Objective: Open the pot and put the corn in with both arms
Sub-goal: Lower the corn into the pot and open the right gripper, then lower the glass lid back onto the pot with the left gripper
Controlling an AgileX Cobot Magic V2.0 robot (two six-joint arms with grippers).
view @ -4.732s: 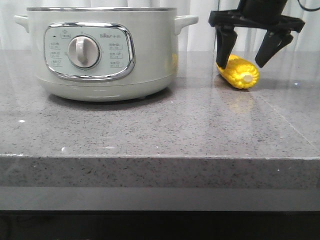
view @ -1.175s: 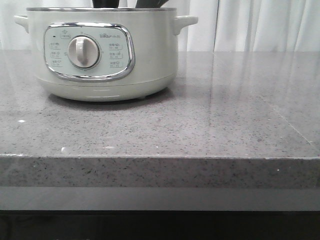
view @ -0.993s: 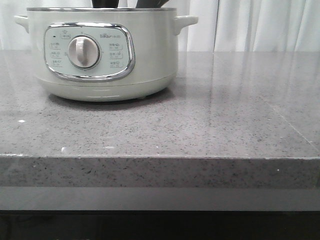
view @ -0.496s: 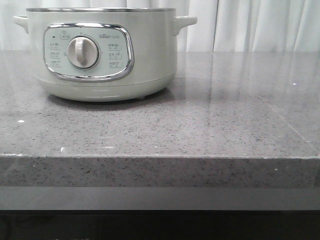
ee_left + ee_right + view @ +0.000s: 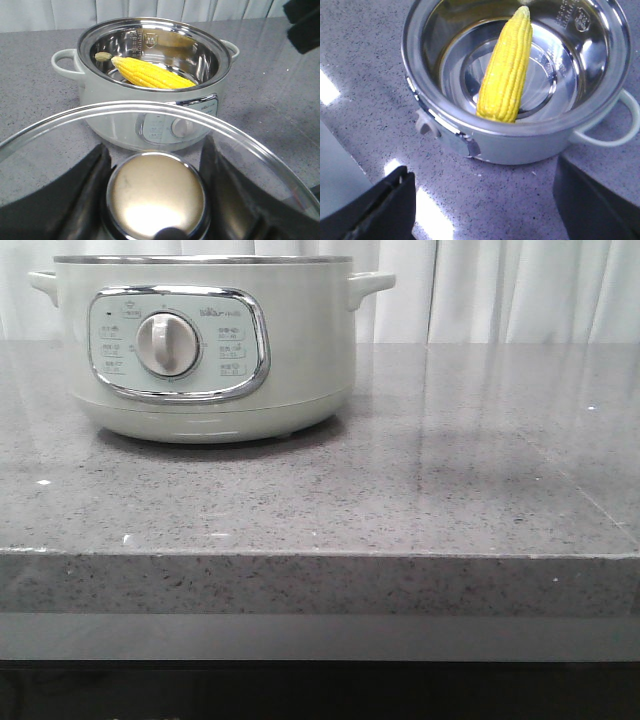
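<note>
The pale grey-green pot [image 5: 205,345] stands open at the back left of the counter, dial facing me. It also shows in the left wrist view [image 5: 150,95] and the right wrist view [image 5: 520,135]. The yellow corn [image 5: 507,67] lies inside on the steel bottom, also seen in the left wrist view [image 5: 152,75]. My left gripper [image 5: 156,200] is shut on the round metal knob [image 5: 156,197] of the glass lid [image 5: 240,145], held above the counter in front of the pot. My right gripper [image 5: 480,205] is open and empty, above the counter beside the pot.
The grey speckled counter [image 5: 400,490] runs to a front edge [image 5: 320,558]. A white curtain [image 5: 500,290] hangs behind. A dark part of the right arm [image 5: 304,27] shows at the corner of the left wrist view.
The right gripper, earlier around the corn on the counter at right, carried it into the pot, then rose out of the front view. The corn has left the counter.
</note>
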